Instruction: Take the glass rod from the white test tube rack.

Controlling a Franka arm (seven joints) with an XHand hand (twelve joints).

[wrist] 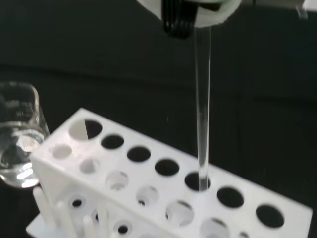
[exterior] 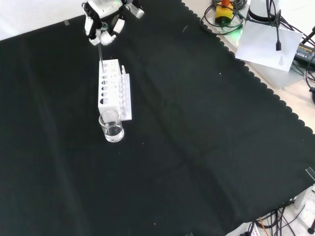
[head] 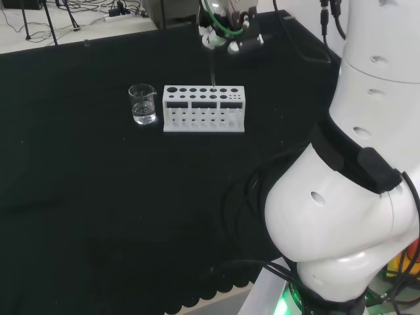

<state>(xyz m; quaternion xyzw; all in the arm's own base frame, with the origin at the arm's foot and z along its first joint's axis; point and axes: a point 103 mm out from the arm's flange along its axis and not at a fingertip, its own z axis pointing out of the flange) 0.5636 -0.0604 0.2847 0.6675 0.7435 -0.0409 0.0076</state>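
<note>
Robot's hand is sitting at upper left of the front view, top centre in the head view, fingers curling in and pinching the top end of the glass rod. Going big to small: white test tube rack is standing just left of centre in the head view's upper half, w/ a row of round holes along its top; every hole but one is looking empty. Beaker is sitting just beside the rack's left end there, holding a little clear liquid at the bottom. Rod is standing upright, lower tip still in a hole in the wrist view, so not yet out. Judging: it's thin, stiff, light, smooth so prob. slippery, and fragile; top-end hold is looking right, and a straight vertical lift is avoiding side-load vs. the hole edge.
</note>
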